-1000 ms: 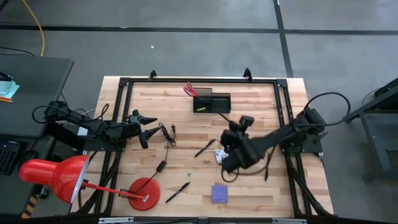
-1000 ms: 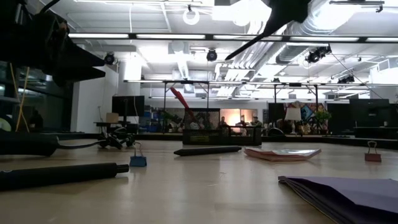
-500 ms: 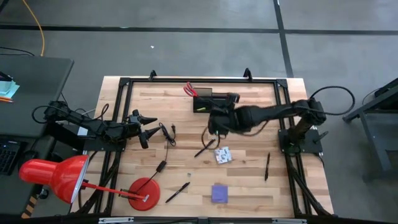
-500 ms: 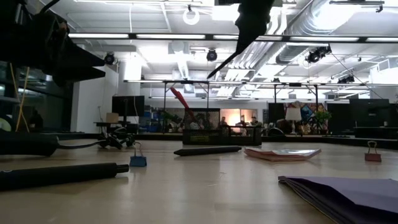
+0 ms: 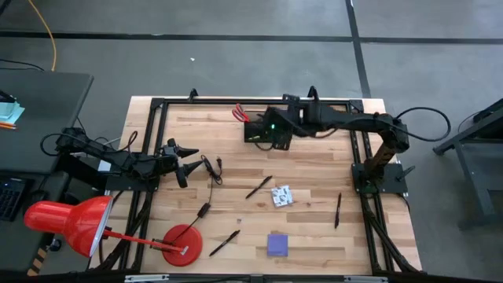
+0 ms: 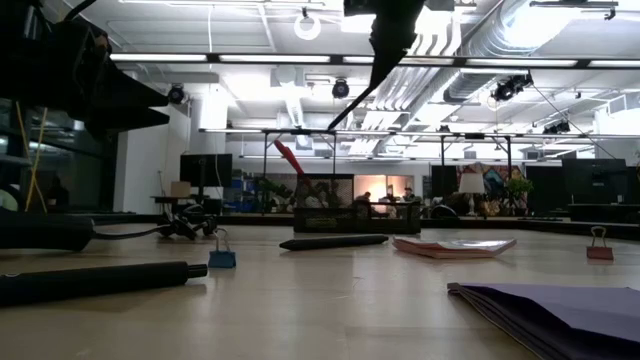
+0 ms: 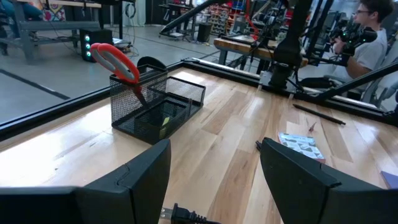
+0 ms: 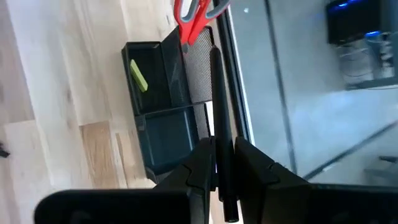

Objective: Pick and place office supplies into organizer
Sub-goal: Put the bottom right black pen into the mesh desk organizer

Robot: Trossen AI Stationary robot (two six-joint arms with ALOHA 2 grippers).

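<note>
My right gripper [image 5: 271, 132] hangs above the black organizer [image 5: 253, 130] at the table's far edge, shut on a slim black pen [image 8: 217, 93]. In the low view the pen [image 6: 352, 105] slants down below the gripper [image 6: 385, 50]. Red-handled scissors [image 5: 240, 114] stand blades-down in the organizer's cup, and a yellow piece [image 8: 138, 74] lies in its tray. My left gripper [image 5: 185, 157] waits open at the table's left side. On the wood lie other pens [image 5: 259, 187] [image 5: 224, 242] [image 5: 338, 211], a white packet [image 5: 281, 195] and a purple pad [image 5: 277, 244]. My right gripper pinches the pen between its two fingers [image 8: 202, 163], near the pen's rear end [image 8: 219, 149]. The long front part sticks out ahead of the fingers, roughly in line with them. The gripper slants downward from above, and the pen is lifted clear, tilted over the organizer.
A red desk lamp [image 5: 78, 224] with a round base [image 5: 182, 244] stands at the near left. A thin black cable [image 5: 208, 169] runs beside my left gripper. Black frame rails [image 5: 236, 102] border the table. A person [image 7: 367, 43] sits beyond the table's right side.
My right gripper has carried the pen from near the white packet at mid-table toward the far edge and upward, tipping further down, and now hangs over the organizer. The pen has stayed in its grip, clear of the table.
</note>
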